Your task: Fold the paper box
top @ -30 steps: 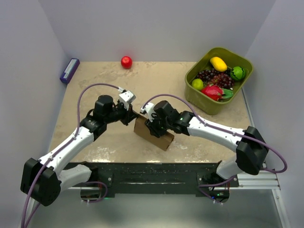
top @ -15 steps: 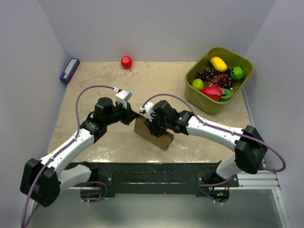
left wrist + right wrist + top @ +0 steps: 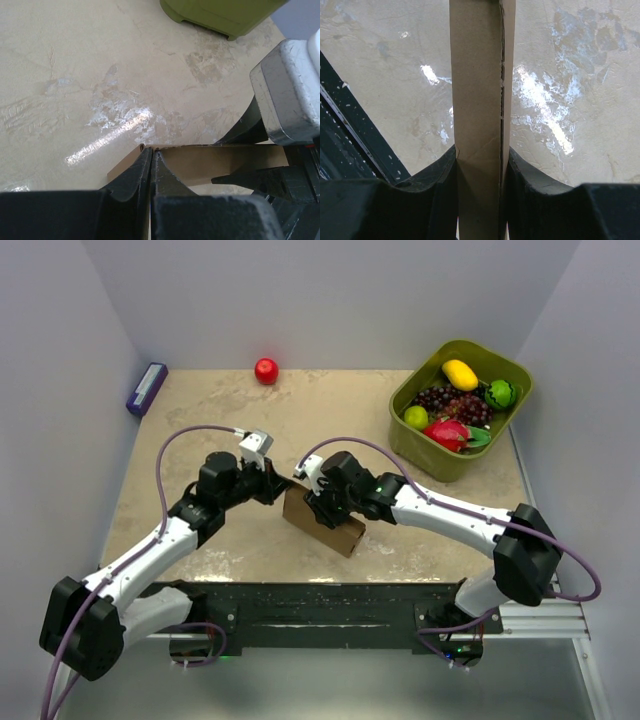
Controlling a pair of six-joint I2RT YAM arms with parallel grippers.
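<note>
1. A folded brown cardboard paper box (image 3: 335, 530) stands on edge on a beige marbled counter (image 3: 200, 410), well apart from an olive-green plastic bin (image 3: 435, 460) of fruit, nearer the arms and to its left.
2. The left hand (image 3: 283, 483) is clenched, pinching the box's thin corner on the side away from the bin.
3. The right hand (image 3: 322, 510) grasps the box across its thickness, its arm reaching in from the bin's side.
</note>
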